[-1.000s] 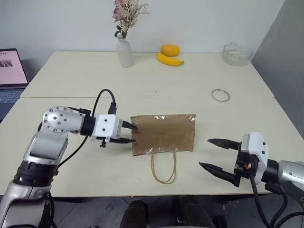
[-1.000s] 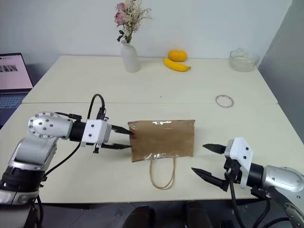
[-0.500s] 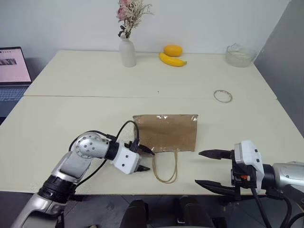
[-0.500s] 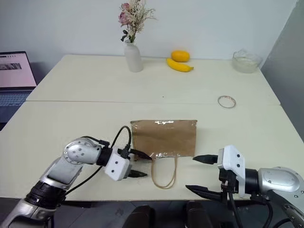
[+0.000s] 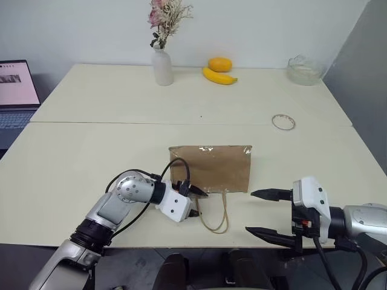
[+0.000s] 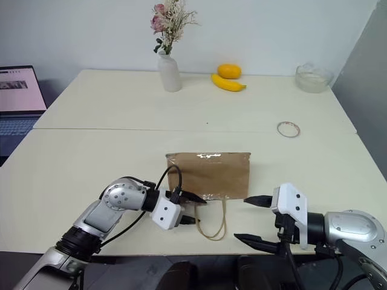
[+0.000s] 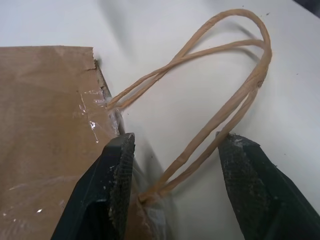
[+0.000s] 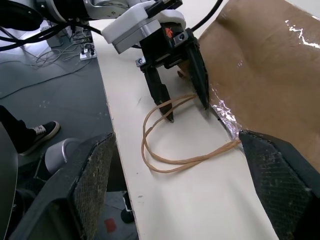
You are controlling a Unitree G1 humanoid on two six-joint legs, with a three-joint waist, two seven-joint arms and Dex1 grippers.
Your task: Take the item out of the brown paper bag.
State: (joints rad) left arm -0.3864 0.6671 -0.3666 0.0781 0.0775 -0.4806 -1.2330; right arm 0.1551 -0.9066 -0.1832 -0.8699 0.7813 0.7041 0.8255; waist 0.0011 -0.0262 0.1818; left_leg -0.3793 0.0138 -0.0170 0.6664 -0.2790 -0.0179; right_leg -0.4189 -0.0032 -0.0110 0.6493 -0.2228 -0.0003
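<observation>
Reach step: left gripper [image 5: 197,202] spread around the handles [image 7: 220,95] at the mouth of the flat brown paper bag [image 5: 211,168]. Right gripper [image 5: 265,212] wide, empty. Item presumably inside, hidden. Next: pinch handles.

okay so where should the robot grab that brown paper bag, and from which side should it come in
Probably the twisted loop handles, from the near table edge. The brown paper bag lies flat, so its body offers little to pinch, while the loops stick out past its mouth toward the robot. The left tool already straddles one strand, jaws open; closing there looks simplest.
</observation>
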